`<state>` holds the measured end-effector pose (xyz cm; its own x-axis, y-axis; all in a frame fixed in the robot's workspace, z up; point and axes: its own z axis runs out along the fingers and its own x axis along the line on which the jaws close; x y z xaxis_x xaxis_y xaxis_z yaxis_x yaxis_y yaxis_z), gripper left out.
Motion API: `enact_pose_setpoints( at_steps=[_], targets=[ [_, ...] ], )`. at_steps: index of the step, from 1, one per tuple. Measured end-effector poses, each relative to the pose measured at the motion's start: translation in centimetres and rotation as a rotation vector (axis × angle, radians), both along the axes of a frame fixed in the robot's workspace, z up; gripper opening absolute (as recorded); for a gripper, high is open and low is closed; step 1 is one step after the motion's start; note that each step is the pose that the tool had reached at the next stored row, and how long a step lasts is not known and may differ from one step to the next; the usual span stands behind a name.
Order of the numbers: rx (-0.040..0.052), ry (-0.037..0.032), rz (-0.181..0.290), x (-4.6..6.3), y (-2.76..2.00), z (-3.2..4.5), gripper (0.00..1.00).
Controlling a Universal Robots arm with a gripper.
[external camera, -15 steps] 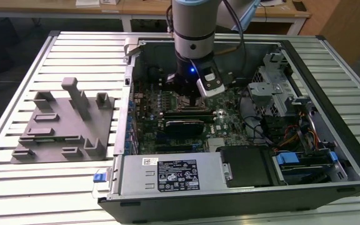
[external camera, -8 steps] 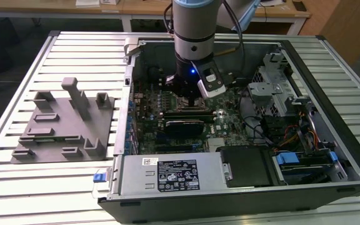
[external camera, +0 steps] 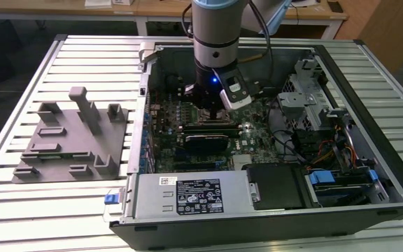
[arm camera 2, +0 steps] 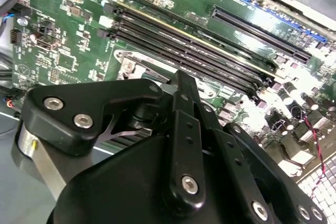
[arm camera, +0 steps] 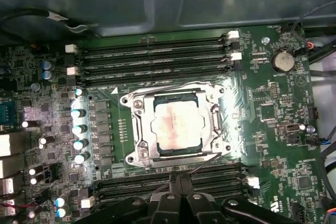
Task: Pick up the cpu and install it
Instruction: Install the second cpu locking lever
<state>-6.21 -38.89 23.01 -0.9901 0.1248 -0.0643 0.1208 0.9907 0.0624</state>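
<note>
The small flat square cpu (arm camera: 177, 126) with its pale silver-white metal top lies seated in the silver metal socket frame (arm camera: 137, 129) on the green motherboard (arm camera: 265, 135), as the first wrist view shows. Long black memory slots (arm camera: 152, 61) run along one side of the socket, and a second bank of black slots (arm camera: 157, 184) runs along the opposite side. A row of small silver-topped cylindrical capacitors (arm camera: 79, 129) stands beside the socket, and a round silver coin battery (arm camera: 283, 60) sits near the board's corner.

The black robot hand (arm camera: 181, 203) hangs just above the board, near the cpu but apart from it; its fingers are together. In the second wrist view the hand's black linkage (arm camera 2: 178, 145) with silver screws fills the foreground over the green board.

In the exterior view the grey robot arm (external camera: 215, 37) reaches down into the open black computer case (external camera: 369, 173), which rests on the slatted metal worktop (external camera: 19, 210). A large grey plastic tray with upright posts (external camera: 72, 142) sits on the worktop toward the exterior view's left, beside the case.
</note>
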Motion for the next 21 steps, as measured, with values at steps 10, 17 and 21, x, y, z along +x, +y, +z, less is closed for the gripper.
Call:
enact_pose_setpoints(
  at_steps=[10,17,21],
  targets=[
    [0.0109,0.0,0.001,-1.6,-0.09,-0.72,0.11],
    [0.0399,-0.0001,0.001,-2.2,-0.65,-1.38,0.11],
    [0.0683,-0.0001,0.001,-2.6,-0.92,-1.63,0.11]
  ],
)
